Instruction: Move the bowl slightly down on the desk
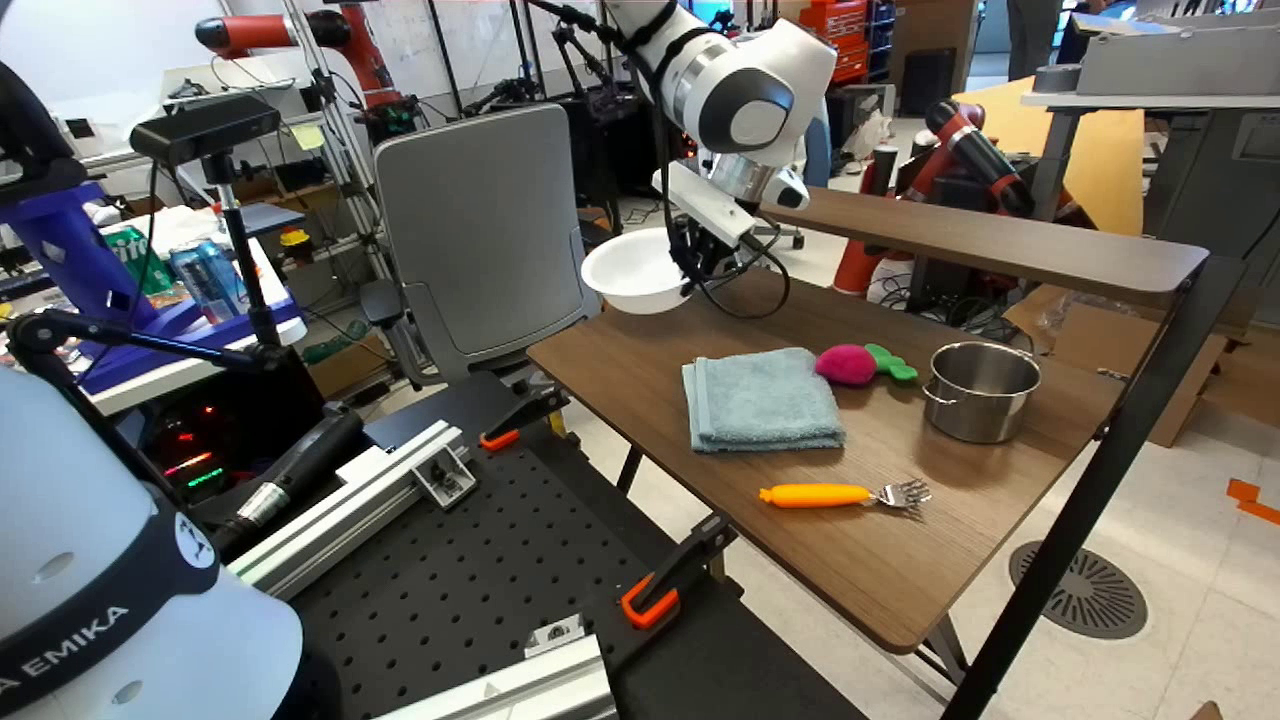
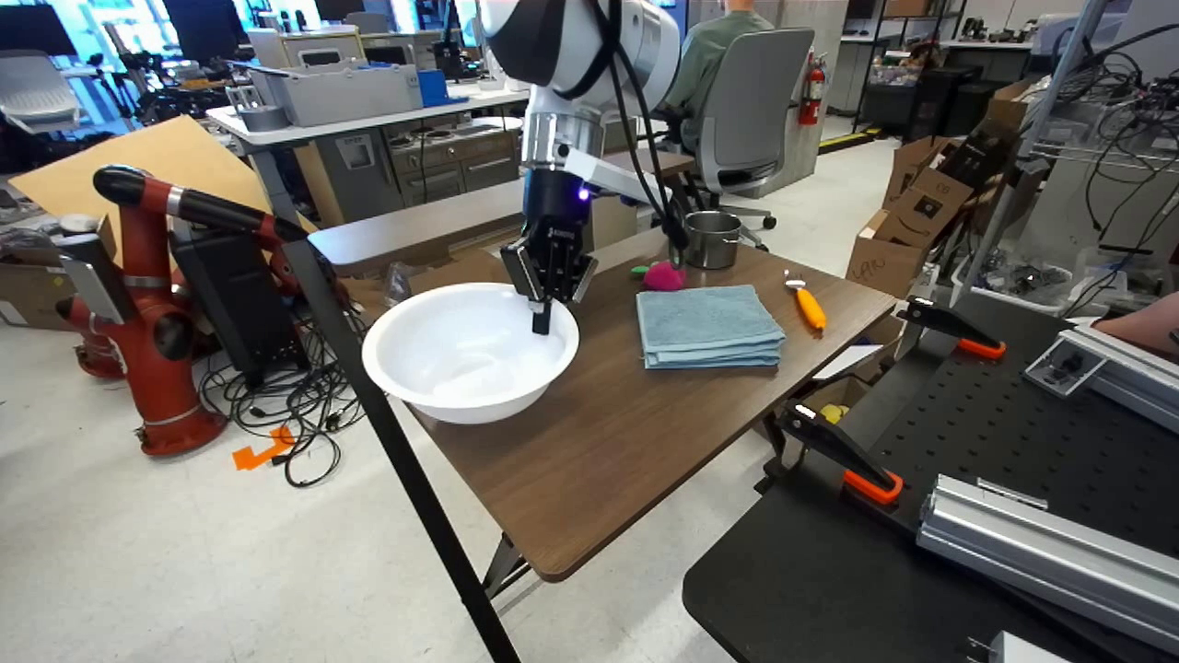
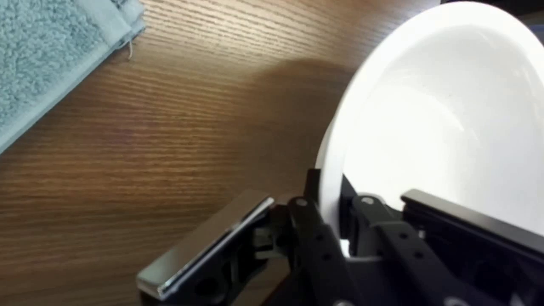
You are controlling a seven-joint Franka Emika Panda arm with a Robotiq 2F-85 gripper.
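The white bowl [image 1: 632, 272] is at the far end of the brown wooden desk [image 1: 620, 350]. It also shows in an exterior view [image 2: 461, 359], partly beyond the desk's end [image 2: 599, 470]. My gripper [image 2: 545, 313] points down at the bowl's rim on the side nearer the cloth. In the wrist view, the gripper [image 3: 330, 191] is shut on the bowl's rim, one finger outside and one inside. The bowl [image 3: 408, 127] looks raised off the desk, and its shadow falls on the wood [image 3: 293, 97]. Its underside is mostly hidden.
A folded teal cloth [image 1: 765, 400] lies mid-desk. Beyond it are a pink and green toy [image 1: 850, 366], a metal pot [image 1: 982, 392] and an orange-handled fork [image 1: 820, 495]. A raised wooden shelf [image 1: 980, 245] runs along one side. A grey chair [image 1: 480, 220] stands near the bowl's end.
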